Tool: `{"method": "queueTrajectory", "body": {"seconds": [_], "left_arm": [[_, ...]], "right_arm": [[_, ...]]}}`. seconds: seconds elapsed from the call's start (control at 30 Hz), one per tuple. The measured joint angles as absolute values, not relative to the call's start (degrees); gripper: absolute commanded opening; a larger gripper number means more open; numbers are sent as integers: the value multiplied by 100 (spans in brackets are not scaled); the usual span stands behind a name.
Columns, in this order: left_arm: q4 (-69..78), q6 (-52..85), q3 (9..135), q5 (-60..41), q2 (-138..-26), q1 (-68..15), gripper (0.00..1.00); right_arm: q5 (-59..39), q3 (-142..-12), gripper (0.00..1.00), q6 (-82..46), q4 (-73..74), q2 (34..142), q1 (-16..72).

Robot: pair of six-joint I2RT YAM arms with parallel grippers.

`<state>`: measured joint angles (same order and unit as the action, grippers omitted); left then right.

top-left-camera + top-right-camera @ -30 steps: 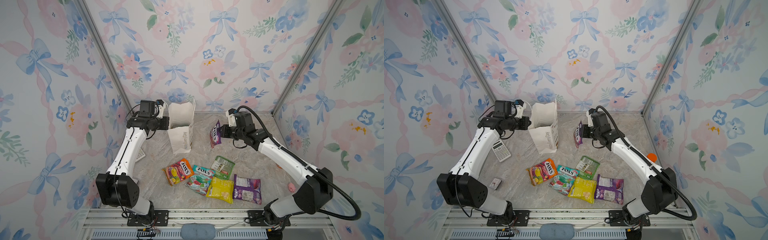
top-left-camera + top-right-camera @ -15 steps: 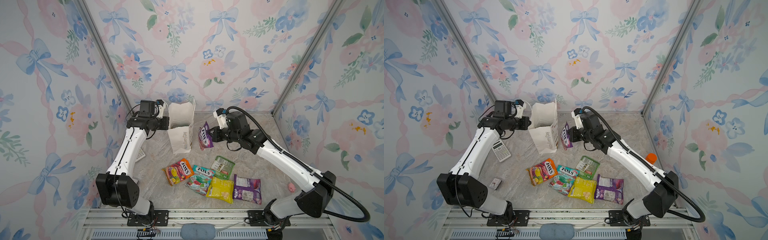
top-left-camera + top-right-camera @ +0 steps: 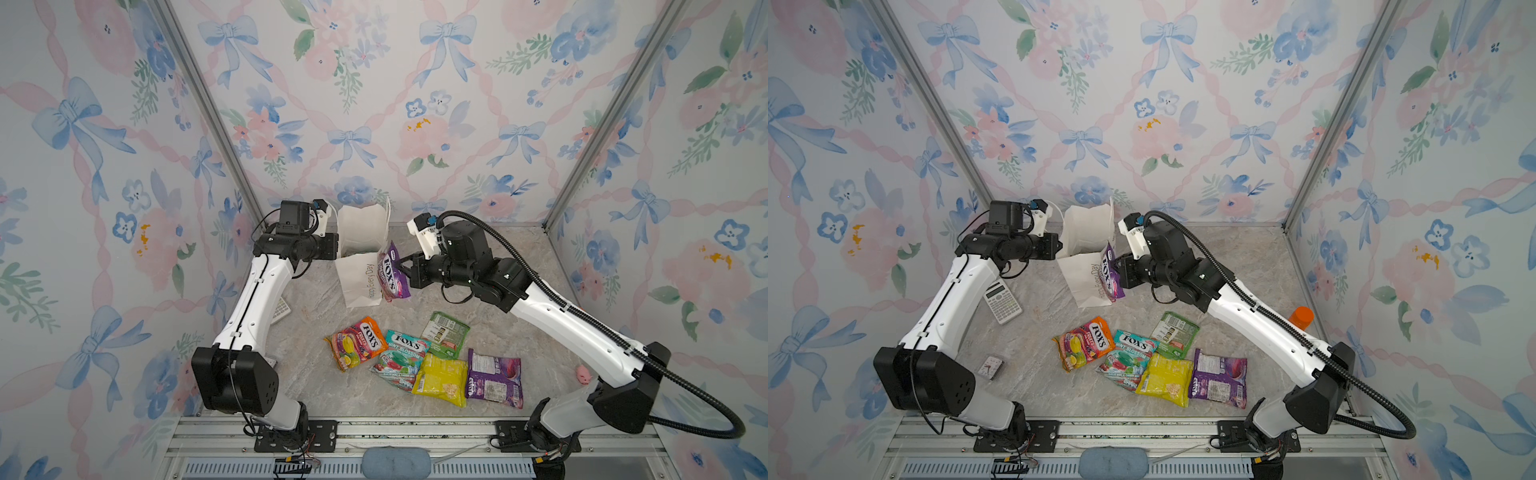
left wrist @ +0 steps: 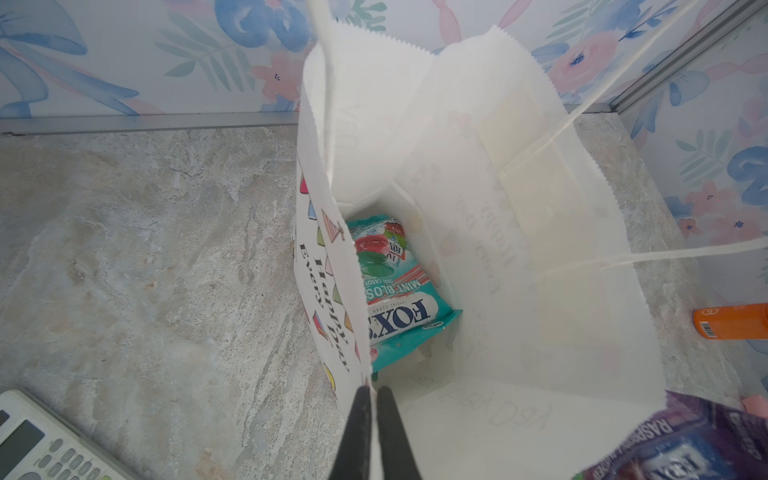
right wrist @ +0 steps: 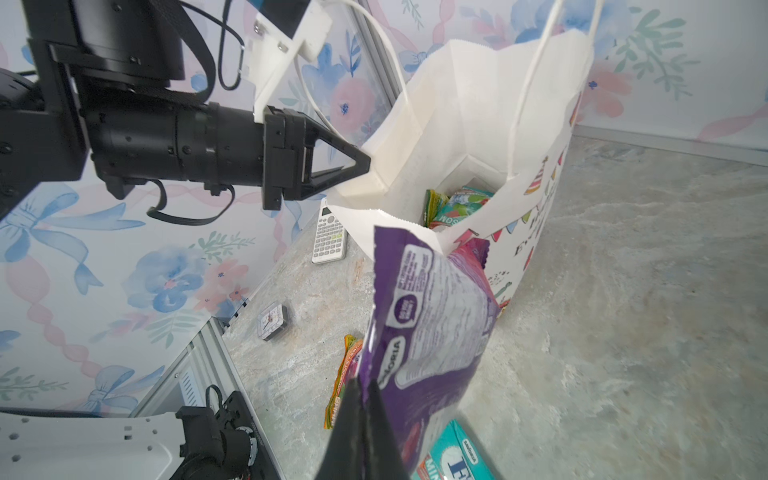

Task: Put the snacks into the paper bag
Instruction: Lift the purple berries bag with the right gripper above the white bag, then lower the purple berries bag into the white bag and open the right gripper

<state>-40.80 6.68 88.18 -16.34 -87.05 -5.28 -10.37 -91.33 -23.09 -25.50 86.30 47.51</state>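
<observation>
Top views, both, listed left to right across the bench [image 3: 519, 257]

1. calculator [image 3: 1003, 301], small clock [image 3: 991, 367]: flat on the bench beside the left arm; not task items
2. left pincer [image 4: 372, 390]: pressed together on the rim of the bag's left wall, apparently holding the mouth open
3. paper bag [image 3: 357, 278]: upright near the back wall, mouth open. Contents, per the left wrist view: bagged teal packet [image 4: 395, 291] lying at the bottom. The right wrist view shows a greenish edge [image 5: 434, 205] beside it; cannot tell whether that is a second packet
4. held purple packet [image 3: 390, 272]: hanging upright against the bag's right outer corner, top edge about level with the rim; not yet inside
5. right pincer [image 5: 365, 384]: pinching that packet by one edge
6. Loose cluster in front of the bag, packets touching or overlapping: orange packet [image 3: 359, 343], loose teal packet [image 3: 401, 353], yellow packet [image 3: 442, 378], green packet [image 3: 445, 334], loose purple packet [image 3: 494, 378]
7. orange-capped bottle [image 3: 1301, 316], pink pig toy [image 3: 584, 374]: far right; not task items

Status, as a judgement: early. At least one snack is bagged, one is at the rim and needs lifting over it before release, and five wait on the bench
</observation>
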Motion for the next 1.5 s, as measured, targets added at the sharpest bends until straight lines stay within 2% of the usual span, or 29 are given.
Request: {"method": "queueTrajectory", "body": {"seconds": [0.4,0.83,1.5], "left_arm": [[-4077,668,8818,-1634,-8705,-528,0],[-4077,668,8816,-1634,-8705,-528,0],[-4073,668,8807,-1634,-8705,-528,0]], "right_arm": [[-1212,-10215,0,-2351,-2477,9389,4899],[-1234,-11067,0,-2283,-2475,9566,5000],[-1264,-14226,0,-1828,-3385,11502,4762]]}}
